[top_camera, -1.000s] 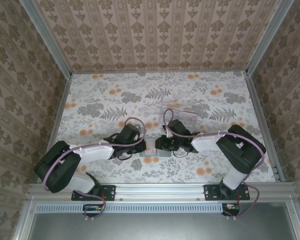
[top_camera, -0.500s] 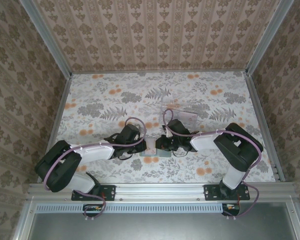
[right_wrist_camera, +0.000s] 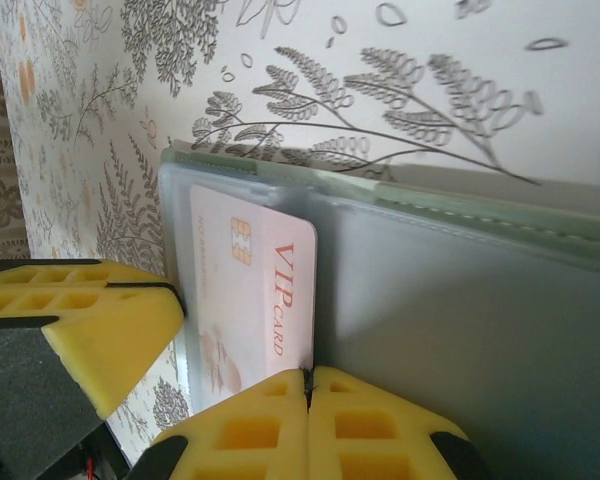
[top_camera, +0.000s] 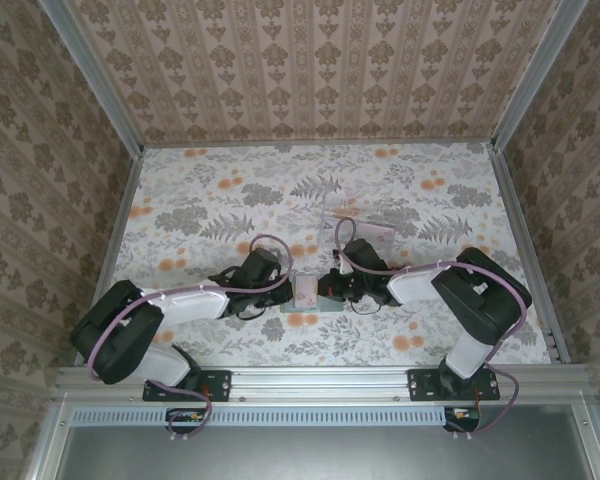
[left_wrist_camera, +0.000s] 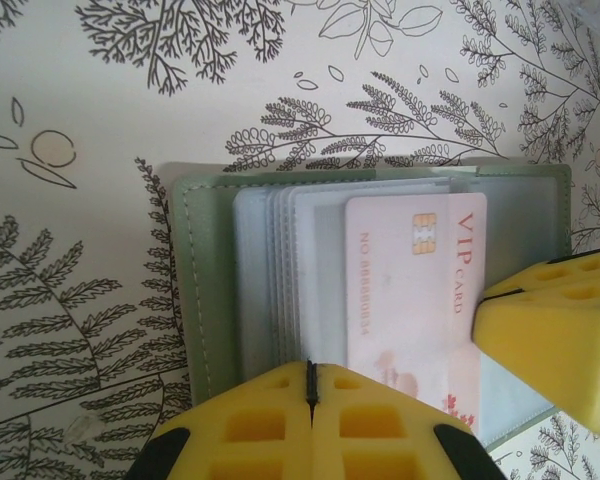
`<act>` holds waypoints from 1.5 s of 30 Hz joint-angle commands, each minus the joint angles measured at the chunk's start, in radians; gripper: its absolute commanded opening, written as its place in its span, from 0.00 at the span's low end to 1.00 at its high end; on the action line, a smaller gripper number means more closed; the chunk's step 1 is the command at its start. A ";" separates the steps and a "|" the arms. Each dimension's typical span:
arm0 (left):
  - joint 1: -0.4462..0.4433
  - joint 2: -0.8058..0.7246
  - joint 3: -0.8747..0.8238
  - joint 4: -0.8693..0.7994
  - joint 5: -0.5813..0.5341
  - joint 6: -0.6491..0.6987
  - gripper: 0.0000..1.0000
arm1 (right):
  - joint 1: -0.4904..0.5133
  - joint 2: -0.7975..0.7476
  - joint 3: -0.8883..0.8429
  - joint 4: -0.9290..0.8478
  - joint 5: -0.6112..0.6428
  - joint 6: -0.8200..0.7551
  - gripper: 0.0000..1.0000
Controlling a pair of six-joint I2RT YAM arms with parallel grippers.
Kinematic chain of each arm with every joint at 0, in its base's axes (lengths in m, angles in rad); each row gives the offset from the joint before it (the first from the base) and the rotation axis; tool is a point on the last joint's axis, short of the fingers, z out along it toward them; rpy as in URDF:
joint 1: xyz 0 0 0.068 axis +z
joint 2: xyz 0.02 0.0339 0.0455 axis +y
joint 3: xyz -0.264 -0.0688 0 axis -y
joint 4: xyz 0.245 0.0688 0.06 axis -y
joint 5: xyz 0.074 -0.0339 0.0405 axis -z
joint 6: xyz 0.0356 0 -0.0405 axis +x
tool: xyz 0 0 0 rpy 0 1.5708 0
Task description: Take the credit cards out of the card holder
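Rightward went the right claw [right_wrist_camera: 308,398], baring a pink credit card [left_wrist_camera: 412,300] in the card holder [left_wrist_camera: 205,290] at the desk's [top_camera: 210,190] near middle. It and the left claw [left_wrist_camera: 311,398] were both closed tight, so its tips could slip off the card or drag the holder.

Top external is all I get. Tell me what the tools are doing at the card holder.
Observer: The card holder lies open, a pink VIP card showing among its clear sleeves.
Operator: Report the right tool.
Observer: The right tool is shut on that card's edge.
Operator: Now the left.
Observer: The left tool is shut at the holder's edge; a pinch I can't confirm.
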 commanded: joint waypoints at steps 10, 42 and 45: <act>0.000 0.015 -0.006 -0.123 -0.040 -0.001 0.00 | -0.085 -0.110 -0.113 0.058 -0.060 0.018 0.00; 0.008 -0.376 -0.007 -0.135 -0.093 0.044 0.86 | -0.066 -0.600 0.356 -0.959 0.418 -0.679 0.00; 0.013 -0.501 -0.052 -0.158 -0.127 0.044 1.00 | -0.024 -0.558 0.422 -0.995 0.508 -0.836 0.00</act>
